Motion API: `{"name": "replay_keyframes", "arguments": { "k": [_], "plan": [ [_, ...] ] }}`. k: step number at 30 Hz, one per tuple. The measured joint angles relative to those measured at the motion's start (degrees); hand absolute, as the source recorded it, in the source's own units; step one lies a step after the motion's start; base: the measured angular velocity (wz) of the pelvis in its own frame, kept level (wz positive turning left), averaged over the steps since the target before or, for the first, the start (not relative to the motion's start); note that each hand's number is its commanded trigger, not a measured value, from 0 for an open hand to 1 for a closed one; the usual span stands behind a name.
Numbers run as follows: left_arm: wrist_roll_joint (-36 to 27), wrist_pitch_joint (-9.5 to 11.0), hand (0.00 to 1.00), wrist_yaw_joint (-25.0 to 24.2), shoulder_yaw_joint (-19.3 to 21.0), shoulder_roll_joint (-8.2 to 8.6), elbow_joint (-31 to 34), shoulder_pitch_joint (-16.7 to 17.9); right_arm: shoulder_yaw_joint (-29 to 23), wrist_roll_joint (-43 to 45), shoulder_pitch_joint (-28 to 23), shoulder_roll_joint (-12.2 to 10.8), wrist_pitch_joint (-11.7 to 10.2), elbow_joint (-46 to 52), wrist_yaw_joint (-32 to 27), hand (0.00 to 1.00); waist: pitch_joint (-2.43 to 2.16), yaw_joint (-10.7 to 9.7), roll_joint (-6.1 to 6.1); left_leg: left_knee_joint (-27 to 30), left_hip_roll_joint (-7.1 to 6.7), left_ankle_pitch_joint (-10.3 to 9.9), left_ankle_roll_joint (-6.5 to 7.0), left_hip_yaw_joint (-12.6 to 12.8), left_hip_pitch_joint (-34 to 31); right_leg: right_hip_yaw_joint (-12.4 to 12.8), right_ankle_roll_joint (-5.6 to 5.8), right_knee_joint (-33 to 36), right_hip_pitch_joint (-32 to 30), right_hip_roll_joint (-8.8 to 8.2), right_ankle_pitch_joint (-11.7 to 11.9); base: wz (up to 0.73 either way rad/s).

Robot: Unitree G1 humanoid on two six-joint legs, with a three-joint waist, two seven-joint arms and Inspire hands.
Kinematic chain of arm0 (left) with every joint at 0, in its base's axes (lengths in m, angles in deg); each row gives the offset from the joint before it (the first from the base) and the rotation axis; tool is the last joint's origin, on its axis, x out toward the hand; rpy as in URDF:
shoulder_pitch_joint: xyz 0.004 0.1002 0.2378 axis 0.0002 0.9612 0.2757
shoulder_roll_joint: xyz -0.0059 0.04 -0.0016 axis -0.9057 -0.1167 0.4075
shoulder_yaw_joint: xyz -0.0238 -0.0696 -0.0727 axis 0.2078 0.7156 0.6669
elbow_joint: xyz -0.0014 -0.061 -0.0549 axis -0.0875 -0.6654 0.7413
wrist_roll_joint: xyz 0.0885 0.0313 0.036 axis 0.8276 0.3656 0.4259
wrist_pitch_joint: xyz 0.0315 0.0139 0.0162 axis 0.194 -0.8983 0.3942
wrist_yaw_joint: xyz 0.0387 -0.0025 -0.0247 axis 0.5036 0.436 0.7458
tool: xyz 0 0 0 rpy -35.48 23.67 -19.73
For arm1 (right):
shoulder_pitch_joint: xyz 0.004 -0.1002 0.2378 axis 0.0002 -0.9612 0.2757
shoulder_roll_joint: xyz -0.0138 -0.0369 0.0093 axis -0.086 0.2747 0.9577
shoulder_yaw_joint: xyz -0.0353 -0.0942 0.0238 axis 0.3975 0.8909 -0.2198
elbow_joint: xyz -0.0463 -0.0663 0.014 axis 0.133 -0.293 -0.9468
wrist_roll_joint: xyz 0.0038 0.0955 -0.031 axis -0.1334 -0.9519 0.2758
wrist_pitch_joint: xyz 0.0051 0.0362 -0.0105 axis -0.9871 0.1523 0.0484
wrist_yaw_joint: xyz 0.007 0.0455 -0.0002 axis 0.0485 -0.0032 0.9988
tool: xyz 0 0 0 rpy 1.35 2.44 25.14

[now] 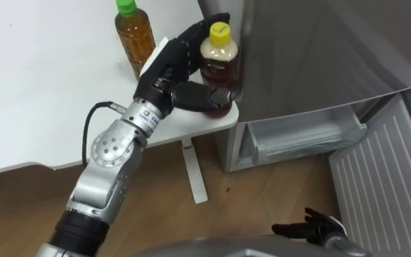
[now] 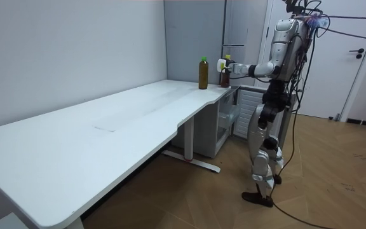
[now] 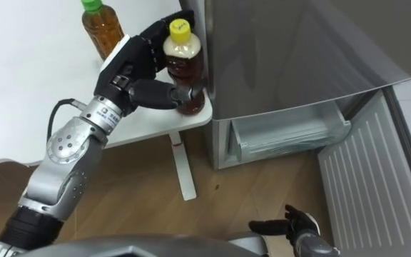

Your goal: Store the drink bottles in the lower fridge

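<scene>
A green-capped bottle (image 1: pixel 134 36) is seen upright on the white desk (image 1: pixel 34 93), just beside the back of the left hand (image 1: pixel 168 70). To its right, a yellow-capped bottle (image 1: pixel 218 68) of dark drink is stood upright at the desk's corner, close against the grey fridge (image 1: pixel 312 50). This bottle is being closed on by the left hand: the fingers (image 1: pixel 195 34) are curled behind its upper part and the thumb is laid across its lower front. The left arm is stretched up from the lower left, with the wrist kept straight. Under the fridge's upper part, the lower compartment (image 1: pixel 305 139) is shown open, with its door (image 1: pixel 384 178) swung to the right. The right hand (image 1: pixel 312 230) is held low over the wooden floor (image 1: pixel 262 193), its fingers loosely straight and nothing held. In the room view the robot is seen standing by the desk's end, with the left arm held out level to the bottles.
</scene>
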Motion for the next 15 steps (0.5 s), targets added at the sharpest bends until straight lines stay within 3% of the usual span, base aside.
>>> {"name": "replay_keyframes", "arguments": {
  "k": [15],
  "plan": [
    [0.1, -0.8, 1.0, -0.1, 0.0, 0.16, -0.5, -0.3, 0.0, 0.0, 0.0, -0.1, 0.0, -0.1, -0.6, 0.0, -0.02, -1.0, -0.13, 0.0, 0.05, 0.0, 0.0, 0.2, 0.3, 0.1, 0.0, 0.1, -0.1, 0.0, 0.0, 0.0]
  ]
}}
